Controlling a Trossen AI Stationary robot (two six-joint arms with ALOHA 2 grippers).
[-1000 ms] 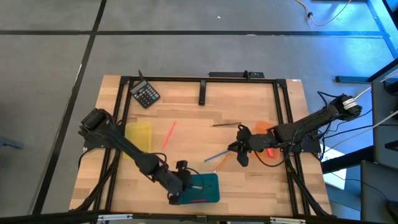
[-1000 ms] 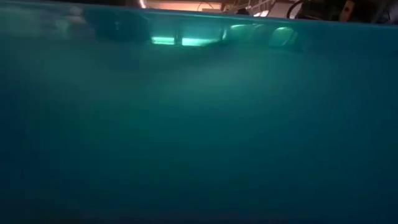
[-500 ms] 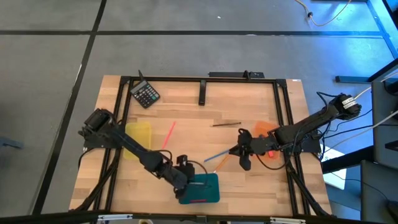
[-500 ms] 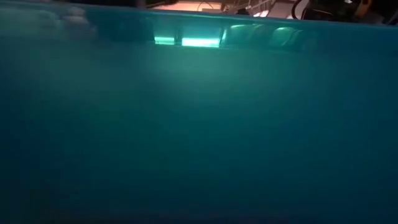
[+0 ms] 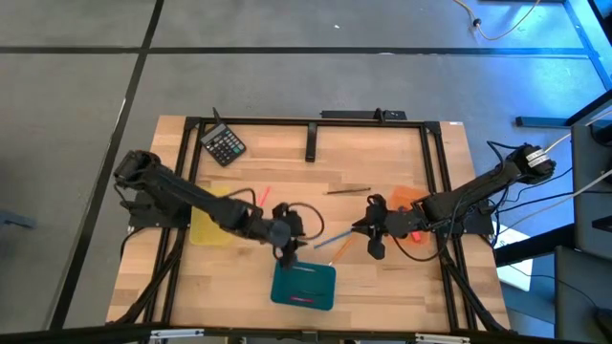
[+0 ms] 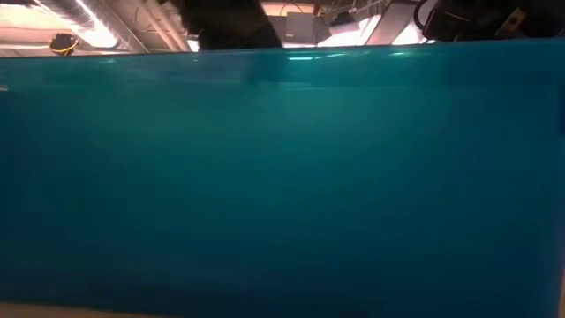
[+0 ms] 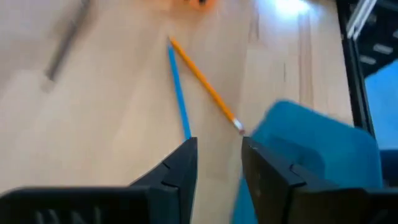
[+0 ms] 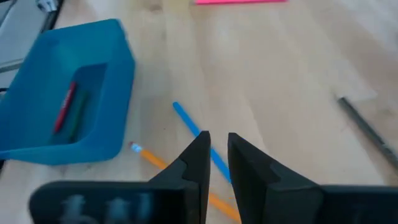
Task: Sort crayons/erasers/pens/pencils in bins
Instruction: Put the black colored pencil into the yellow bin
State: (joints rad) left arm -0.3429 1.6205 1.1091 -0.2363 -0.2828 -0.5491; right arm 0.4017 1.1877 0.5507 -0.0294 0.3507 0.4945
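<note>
Fingers of my left gripper [image 7: 217,165] are standing spread, empty, hovering at 12 o'clock of the teal bin [image 5: 304,287]; blue pen [image 7: 179,93] is lying ahead.

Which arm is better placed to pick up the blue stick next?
Probably the right: the right gripper hangs beside the blue stick, which lies on the table below its fingers. The left gripper is near too.

Looks like a robotics lab: wooden bench [image 5: 287,162] in a black metal frame [image 5: 316,121], grey tiled floor [image 5: 76,86], loose cables [image 5: 497,24], ceiling ducts [image 6: 97,22] and strip lights overhead, blue-lit gear at the edge.
</note>
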